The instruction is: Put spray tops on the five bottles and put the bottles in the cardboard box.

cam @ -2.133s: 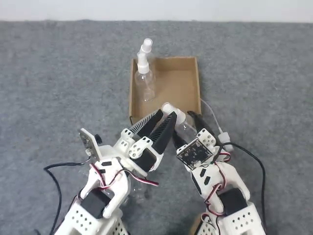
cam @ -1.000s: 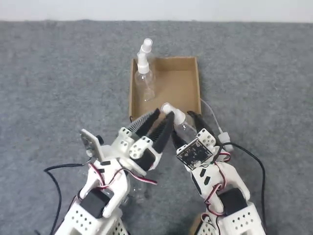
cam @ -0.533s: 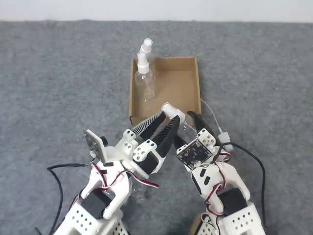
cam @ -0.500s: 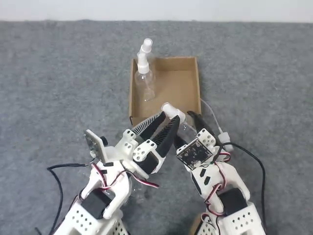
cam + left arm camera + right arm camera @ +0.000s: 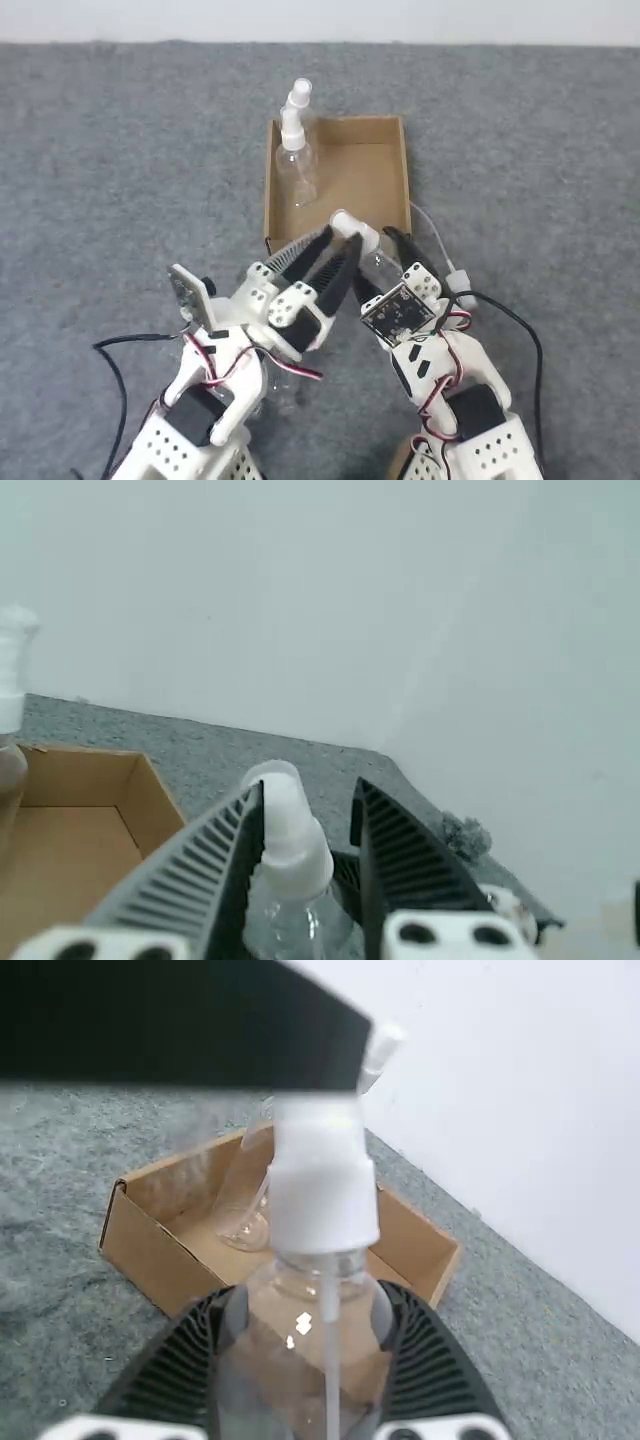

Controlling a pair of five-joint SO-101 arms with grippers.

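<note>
My right gripper (image 5: 381, 263) (image 5: 308, 1305) is shut on the body of a clear bottle (image 5: 300, 1310), held upright just in front of the cardboard box (image 5: 372, 170) (image 5: 160, 1250). A white spray top (image 5: 345, 222) (image 5: 320, 1180) (image 5: 285, 830) sits on the bottle's neck. My left gripper (image 5: 340, 238) (image 5: 307, 790) straddles that top. One finger touches the top, while a narrow gap separates the other from it. Inside the box stands a capped bottle (image 5: 297, 165) (image 5: 250, 1200), with a second one (image 5: 298, 97) at the box's far edge.
A loose white spray top with a thin tube (image 5: 458, 280) lies right of the box, beside my right arm. A black cable (image 5: 112, 352) trails on the grey carpet (image 5: 120, 180) by my left arm. Open carpet lies left and right of the box.
My left gripper has rolled back and forth around the spray top and its fingers stand as wide apart as half a second ago. The right gripper and bottle have stayed still.
</note>
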